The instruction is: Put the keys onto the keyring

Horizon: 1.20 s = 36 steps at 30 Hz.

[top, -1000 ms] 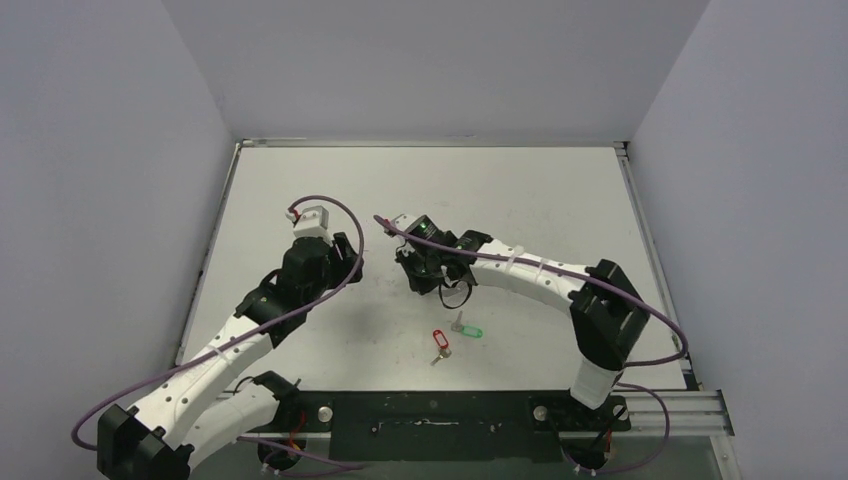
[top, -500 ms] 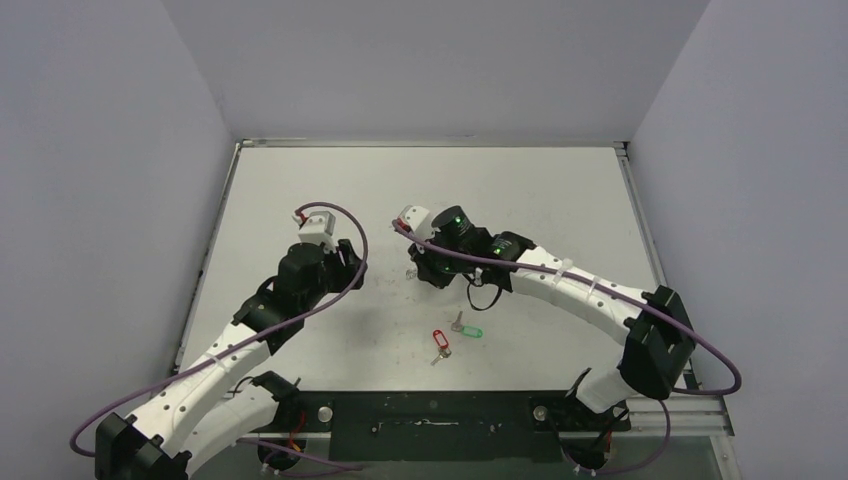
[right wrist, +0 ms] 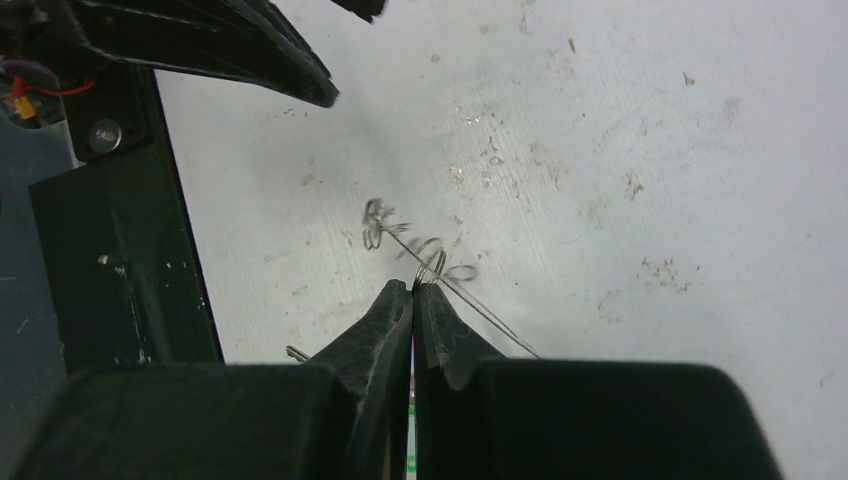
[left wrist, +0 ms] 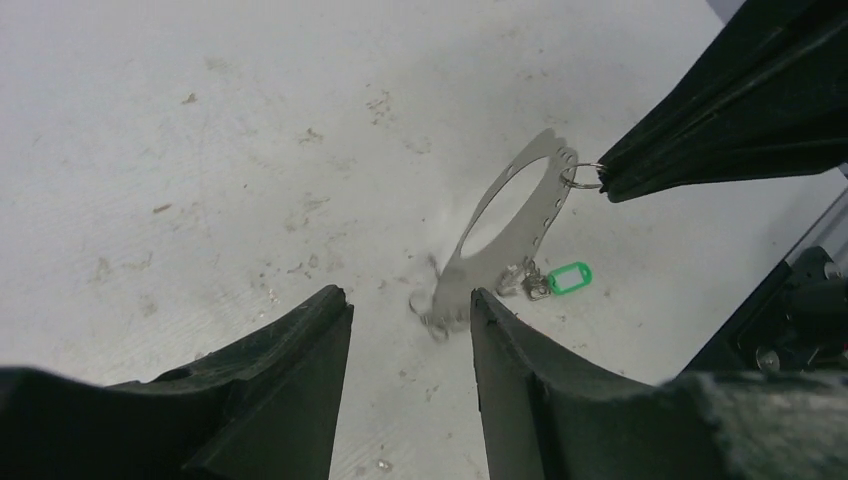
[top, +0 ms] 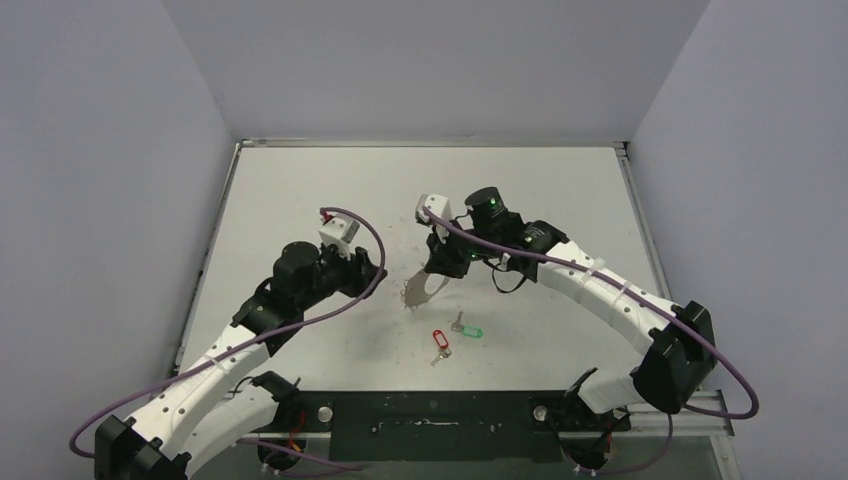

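My right gripper (top: 436, 273) is shut on a small ring at the top of the keyring (top: 415, 291), a thin flat silvery oval loop with small rings at its lower end. The keyring hangs tilted over the table in the left wrist view (left wrist: 456, 283); the right wrist view (right wrist: 432, 266) shows it edge-on. My left gripper (top: 384, 276) is open and empty, its jaws just left of the loop's lower end (left wrist: 410, 296). The red-tagged key (top: 441, 341) and the green-tagged key (top: 471, 332) lie on the table in front of the loop. The green tag (left wrist: 570, 277) also shows there.
The black base plate (top: 430, 410) runs along the near table edge, close in front of the keys, and shows in the right wrist view (right wrist: 110, 250). Purple cables loop off both wrists. The white table (top: 560, 200) has grey walls on three sides.
My right gripper has lifted, and the keyring now hangs from it in plain sight. My left gripper has swung right, toward the loop. The keys have not moved.
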{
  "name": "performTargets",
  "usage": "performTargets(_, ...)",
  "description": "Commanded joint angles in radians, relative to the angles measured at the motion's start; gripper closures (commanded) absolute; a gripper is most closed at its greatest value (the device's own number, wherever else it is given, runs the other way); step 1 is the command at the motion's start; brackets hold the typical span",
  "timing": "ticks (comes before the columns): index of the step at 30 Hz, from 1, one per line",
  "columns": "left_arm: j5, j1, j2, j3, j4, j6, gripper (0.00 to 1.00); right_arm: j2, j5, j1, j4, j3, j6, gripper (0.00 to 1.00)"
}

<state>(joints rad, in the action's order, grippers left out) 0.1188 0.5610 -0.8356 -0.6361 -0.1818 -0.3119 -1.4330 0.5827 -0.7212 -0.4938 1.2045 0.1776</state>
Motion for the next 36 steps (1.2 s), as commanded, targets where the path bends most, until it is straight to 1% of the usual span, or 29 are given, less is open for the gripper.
performTargets(1, 0.203, -0.006, 0.025, 0.033, 0.215, 0.119, 0.55, 0.111, 0.121, 0.0, 0.094, -0.027, 0.101, 1.0)
performTargets(3, 0.262, -0.006, 0.03, 0.052, 0.27, 0.157, 0.57, 0.137, 0.162, 0.001, 0.13, -0.056, 0.127, 1.0)
performTargets(7, 0.352, -0.006, 0.031, 0.067, 0.323, 0.199, 0.6, 0.168, 0.244, 0.001, 0.172, -0.094, 0.165, 1.0)
performTargets(12, 0.462, -0.004, 0.034, 0.137, 0.461, 0.233, 0.67, 0.162, 0.292, 0.002, 0.161, -0.103, 0.195, 1.0)
performTargets(17, 0.517, -0.003, 0.041, 0.244, 0.658, 0.242, 0.69, 0.158, 0.331, 0.0, 0.189, -0.111, 0.186, 1.0)
performTargets(23, 0.538, 0.003, 0.03, 0.331, 0.908, 0.245, 0.76, 0.161, 0.364, -0.001, 0.235, -0.138, 0.166, 1.0)
performTargets(26, 0.519, 0.007, 0.028, 0.358, 0.988, 0.245, 0.76, 0.166, 0.383, -0.003, 0.244, -0.147, 0.169, 1.0)
performTargets(29, 0.554, 0.009, 0.012, 0.366, 1.041, 0.247, 0.74, 0.17, 0.389, -0.003, 0.268, -0.157, 0.153, 1.0)
performTargets(32, 0.592, 0.015, -0.004, 0.368, 1.07, 0.248, 0.68, 0.172, 0.39, -0.004, 0.271, -0.158, 0.149, 1.0)
performTargets(36, 0.586, 0.022, -0.019, 0.368, 1.074, 0.255, 0.69, 0.171, 0.396, -0.009, 0.28, -0.157, 0.146, 1.0)
